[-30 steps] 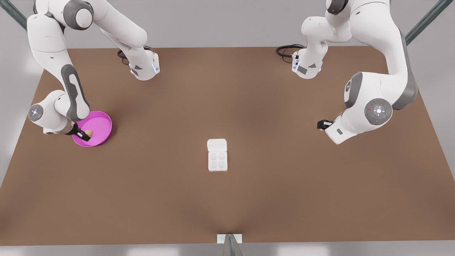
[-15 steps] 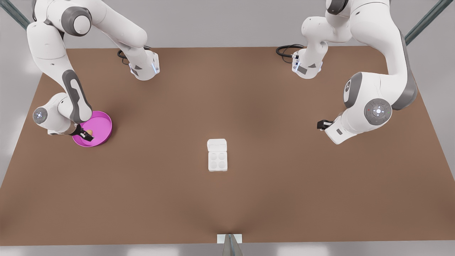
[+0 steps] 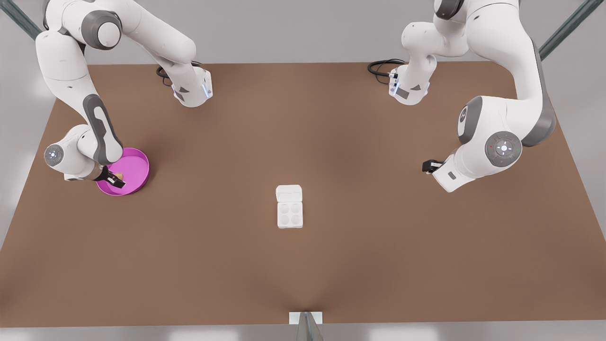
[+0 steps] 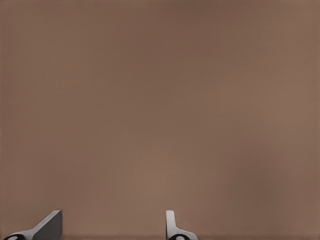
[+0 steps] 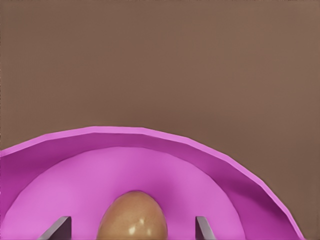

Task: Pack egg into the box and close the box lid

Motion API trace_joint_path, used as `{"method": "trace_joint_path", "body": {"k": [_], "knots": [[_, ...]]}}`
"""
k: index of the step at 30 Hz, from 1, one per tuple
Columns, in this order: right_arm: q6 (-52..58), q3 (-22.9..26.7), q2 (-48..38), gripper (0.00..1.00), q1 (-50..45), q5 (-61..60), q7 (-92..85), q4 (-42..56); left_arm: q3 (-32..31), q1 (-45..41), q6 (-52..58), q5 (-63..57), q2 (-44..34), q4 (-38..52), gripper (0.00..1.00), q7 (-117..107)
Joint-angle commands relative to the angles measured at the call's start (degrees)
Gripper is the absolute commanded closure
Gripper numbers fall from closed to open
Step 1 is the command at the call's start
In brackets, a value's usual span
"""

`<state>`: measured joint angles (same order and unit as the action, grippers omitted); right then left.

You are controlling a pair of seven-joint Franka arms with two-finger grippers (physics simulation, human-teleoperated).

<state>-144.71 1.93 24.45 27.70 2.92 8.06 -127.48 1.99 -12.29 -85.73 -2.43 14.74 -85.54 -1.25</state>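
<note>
Magenta dish [image 3: 128, 170], front view's left, near the table edge: holds the egg [image 3: 120, 176], a tan speck partly hidden by the right gripper [image 3: 112, 179], which reaches down into the dish. White box [image 3: 289, 214] at table centre, well apart from the dish, four cups bare. Box lid [image 3: 289, 192] lies open, hinged at the far short end. Left gripper [image 3: 430, 166] hangs at the front view's right over bare brown table [image 3: 331, 260], waiting.

Left wrist view: brown table surface; two fingertips [image 4: 49, 226] spread apart with nothing between them.

Right wrist view: egg [image 5: 133, 216] resting on the dish floor, flanked by both fingertips [image 5: 204, 227]. Fingers stand wide open, neither touching the shell; dish rim [image 5: 200, 150] curves beyond.

Risks, as judged:
- Smooth oval shell: an off-centre closure would likely squirt it sideways along the dish floor.
- Fingers set too high would catch only the dome, and the egg could drop during the long carry to the box.
- Low dish wall: a shallow exit path could clip the rim and drag the dish.
- Small cups: slight misalignment at release would leave the egg perched on a divider, blocking the lid.
</note>
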Motion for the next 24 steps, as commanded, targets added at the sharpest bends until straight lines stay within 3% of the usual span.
{"method": "trace_joint_path", "body": {"k": [1,9,24], "knots": [[1.01,0.00,-0.19,0.10,-0.02,-0.11,-1.64,0.04,-0.05,-0.01,0.12,-0.03,-0.06,0.03,0.00,-0.07],[1.36,0.00,-0.01,0.30,-0.11,-0.11,-3.13,0.04,-0.05,-0.01,1.18,-0.21,-0.06,0.20,0.00,-0.16],[3.38,-0.09,0.25,0.41,-0.19,-0.11,-3.84,0.92,-0.05,-0.19,1.27,-0.30,0.20,0.20,0.00,-0.16]]}}
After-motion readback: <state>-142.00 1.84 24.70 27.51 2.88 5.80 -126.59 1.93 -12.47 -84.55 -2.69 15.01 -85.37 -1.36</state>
